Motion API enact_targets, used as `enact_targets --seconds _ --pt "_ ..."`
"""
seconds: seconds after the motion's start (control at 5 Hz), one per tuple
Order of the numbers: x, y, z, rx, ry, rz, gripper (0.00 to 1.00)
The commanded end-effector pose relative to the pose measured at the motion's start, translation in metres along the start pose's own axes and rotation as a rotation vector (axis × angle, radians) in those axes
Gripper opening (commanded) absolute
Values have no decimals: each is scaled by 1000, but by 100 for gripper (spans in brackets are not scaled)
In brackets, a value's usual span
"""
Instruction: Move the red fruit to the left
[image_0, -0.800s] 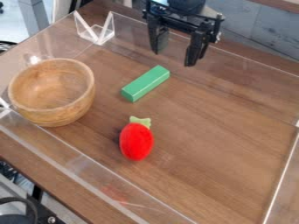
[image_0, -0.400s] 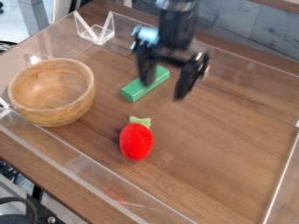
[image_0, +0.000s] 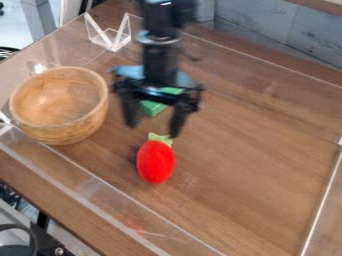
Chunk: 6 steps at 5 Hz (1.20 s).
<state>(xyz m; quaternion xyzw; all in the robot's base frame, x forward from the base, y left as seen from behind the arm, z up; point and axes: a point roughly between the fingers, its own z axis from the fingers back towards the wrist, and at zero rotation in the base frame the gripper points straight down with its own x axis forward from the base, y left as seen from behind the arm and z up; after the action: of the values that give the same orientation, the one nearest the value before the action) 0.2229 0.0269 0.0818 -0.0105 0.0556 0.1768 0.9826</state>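
From my seat I see the end effector (image_0: 156, 117) pointing straight down over the wooden surface (image_0: 254, 150), its two dark fingers (image_0: 130, 111) spread wide and nothing between them, so it is released. The red fruit (image_0: 156, 161) lies on the surface just below it in the picture, nearer the camera, with its light green leafy top turned toward the end effector. The right-hand fingertip, as the picture shows it, ends just above that leafy top; I cannot tell whether it touches. The fruit's red body lies clear of both fingers and is not gripped.

Behind the end effector a green rectangular block (image_0: 158, 102) lies on the surface, mostly hidden by the arm and fingers; only parts of it show between them.

To the left in the picture stands a wooden bowl (image_0: 58, 103), well apart from the fruit. I see only bare wood inside it. It sits close to the clear wall (image_0: 54, 45) that rims the surface on all sides. In the far corner a small clear angled piece (image_0: 107, 34) stands against that wall, and I cannot make out what it is.
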Motion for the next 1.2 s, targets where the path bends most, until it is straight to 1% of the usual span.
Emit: enact_targets --seconds 0.0,0.2,0.4,0.6,0.8,1.0 --pt "-5 7 4 -29 -71 126 100" --pt "-4 -1 -14 -37 -99 180 100" --pt "-1 -12 -35 -21 -139 228 100" --pt "-3 -21 -44 -1 -187 257 100" --pt "-2 -22 -25 4 -228 259 100" --pt "2 -22 -12 17 -255 279 100"
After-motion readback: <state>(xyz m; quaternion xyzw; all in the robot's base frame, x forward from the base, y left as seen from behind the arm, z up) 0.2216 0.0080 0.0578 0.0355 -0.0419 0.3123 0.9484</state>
